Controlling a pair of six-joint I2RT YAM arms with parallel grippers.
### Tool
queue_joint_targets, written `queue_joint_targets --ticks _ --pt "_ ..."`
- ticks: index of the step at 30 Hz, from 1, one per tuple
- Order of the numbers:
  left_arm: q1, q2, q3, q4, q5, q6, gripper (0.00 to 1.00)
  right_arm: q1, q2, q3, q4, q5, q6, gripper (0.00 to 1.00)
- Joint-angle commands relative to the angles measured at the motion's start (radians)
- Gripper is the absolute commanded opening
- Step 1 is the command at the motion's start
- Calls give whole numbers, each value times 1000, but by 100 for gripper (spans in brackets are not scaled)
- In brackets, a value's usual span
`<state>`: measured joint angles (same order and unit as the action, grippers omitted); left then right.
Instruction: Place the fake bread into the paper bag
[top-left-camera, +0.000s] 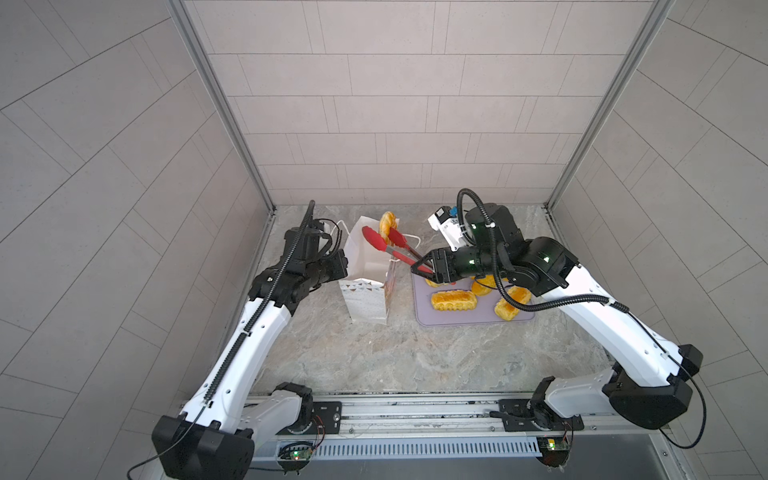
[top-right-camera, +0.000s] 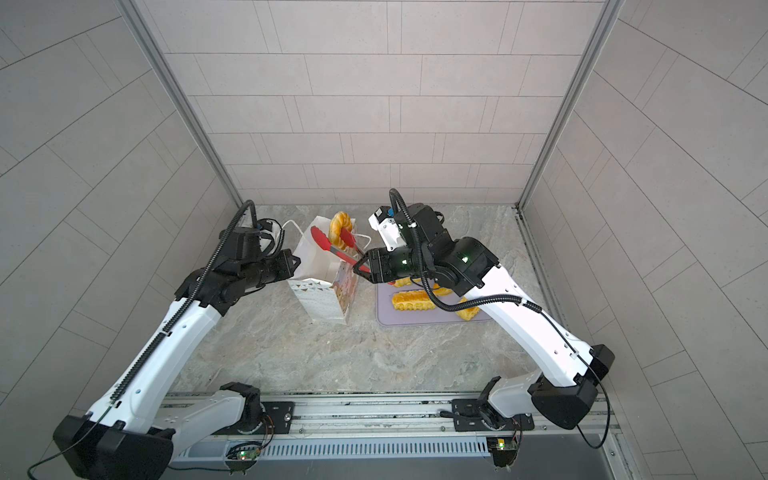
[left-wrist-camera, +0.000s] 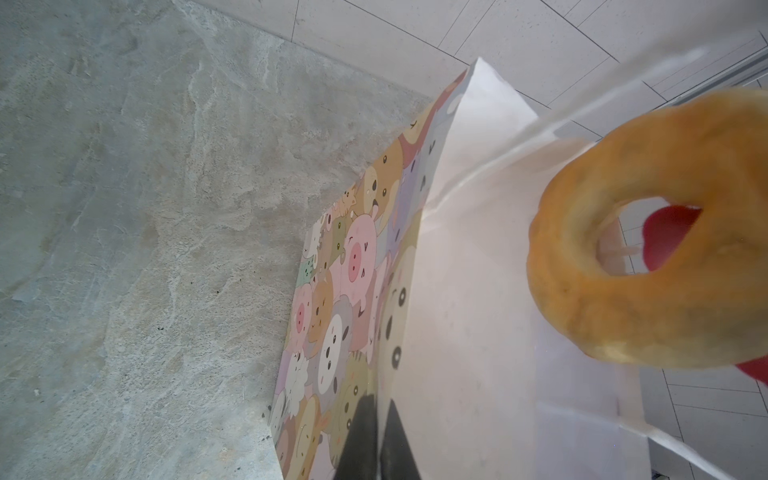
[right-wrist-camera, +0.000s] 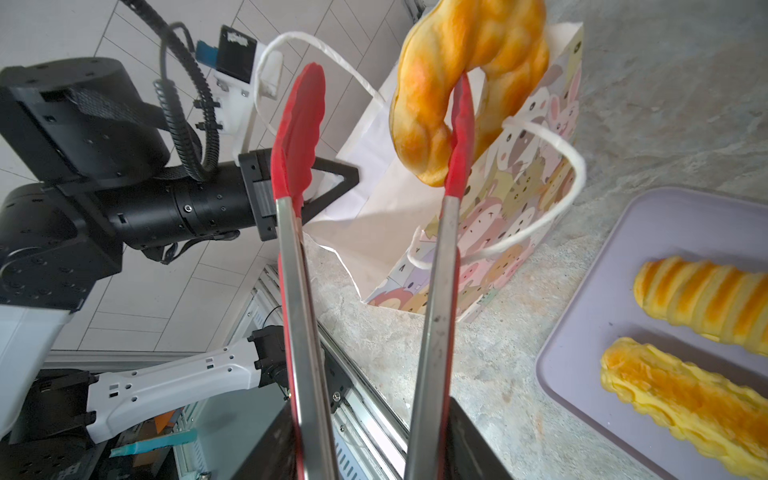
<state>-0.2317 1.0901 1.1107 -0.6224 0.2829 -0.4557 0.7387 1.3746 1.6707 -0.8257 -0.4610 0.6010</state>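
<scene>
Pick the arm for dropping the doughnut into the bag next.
Right. The right tool grips the red tongs, and the ring doughnut hangs on one tong arm above the open paper bag. The left tool is clamped on the bag's rim, so it looks tied up.

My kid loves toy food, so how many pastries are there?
5. A ring doughnut hangs on the tongs over the paper bag; on the lilac tray lie a loaf and three half-covered pieces. The right arm may hide more.

No readable text, white marking on black camera module too blurred
</scene>
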Motion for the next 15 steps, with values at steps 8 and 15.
queue_joint_targets --ticks 8,15 --pt "-5 -2 -4 10 -23 -1 0 1 54 128 -191 88 -101 48" --pt "-5 -4 -4 13 -25 -1 0 -7 54 223 -385 213 -179 48"
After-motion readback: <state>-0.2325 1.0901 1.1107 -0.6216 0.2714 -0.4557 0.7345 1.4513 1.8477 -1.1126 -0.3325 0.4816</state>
